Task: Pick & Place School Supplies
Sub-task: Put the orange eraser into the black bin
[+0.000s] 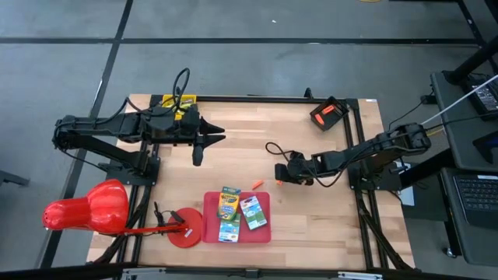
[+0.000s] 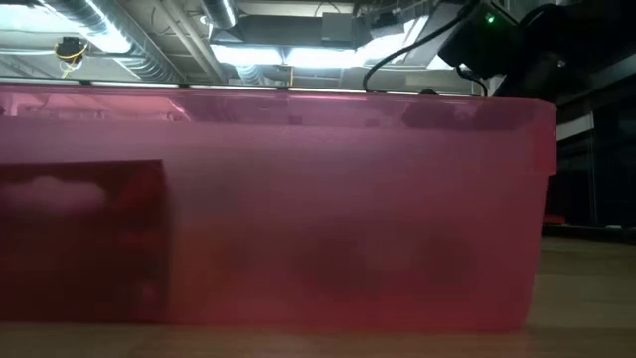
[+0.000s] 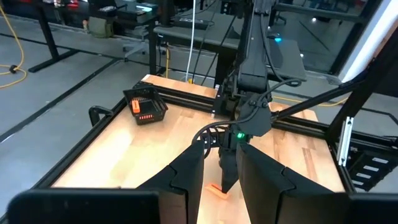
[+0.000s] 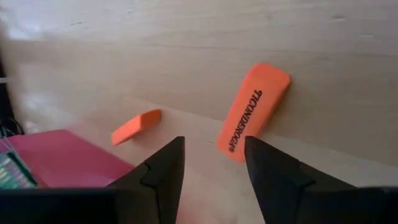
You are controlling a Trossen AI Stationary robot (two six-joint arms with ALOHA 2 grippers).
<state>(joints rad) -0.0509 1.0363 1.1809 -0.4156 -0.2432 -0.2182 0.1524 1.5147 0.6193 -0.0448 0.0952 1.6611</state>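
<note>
Two orange erasers (image 4: 254,115) (image 4: 135,126) seen on surface (image 1: 311,225), at 1 o'clock of red tray (image 1: 261,198) with crayon boxes (image 1: 228,207). Right gripper (image 4: 214,163) held unclenched, empty, over nearer eraser. Left gripper (image 1: 197,148) parted, empty, parked at 11 o'clock.

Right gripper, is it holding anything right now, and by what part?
Nothing is held. The right gripper is open above the table, with the orange eraser lying loose ahead of its fingertips.

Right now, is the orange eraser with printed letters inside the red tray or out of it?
Out. The orange eraser lies flat on the bare wooden table, beside the red tray, just ahead of the right claw.
</note>
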